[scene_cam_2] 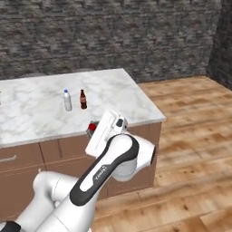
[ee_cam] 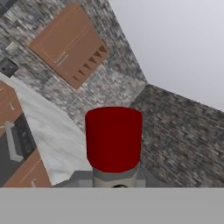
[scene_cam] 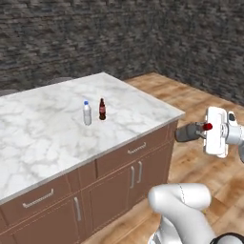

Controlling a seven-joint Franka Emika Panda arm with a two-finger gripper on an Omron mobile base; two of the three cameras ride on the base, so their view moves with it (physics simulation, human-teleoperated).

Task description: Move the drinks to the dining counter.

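The dining counter point(scene_cam: 43, 143), a marble-topped island on brown cabinets, carries two of the drinks side by side. One is a whitish clear bottle with a blue cap point(scene_cam: 87, 113) point(scene_cam_2: 67, 100), the other a slim dark cola bottle point(scene_cam: 102, 109) point(scene_cam_2: 83, 99). My gripper point(scene_cam: 193, 132) point(scene_cam_2: 92, 130) is shut on the squat grey bottle point(scene_cam: 187, 133), which lies sideways in the air just off the island's right end, below the top's edge. Its red cap point(ee_cam: 113, 138) point(scene_cam: 208, 127) point(scene_cam_2: 92, 127) points back at the hand and looms close in the hand view.
Wooden floor point(scene_cam: 200, 95) stretches to the right of the island, with a dark stone wall point(scene_cam: 119, 33) behind. The hand view, rolled, holds a brown wall cupboard point(ee_cam: 70, 43) and a strip of marble worktop point(ee_cam: 48, 131).
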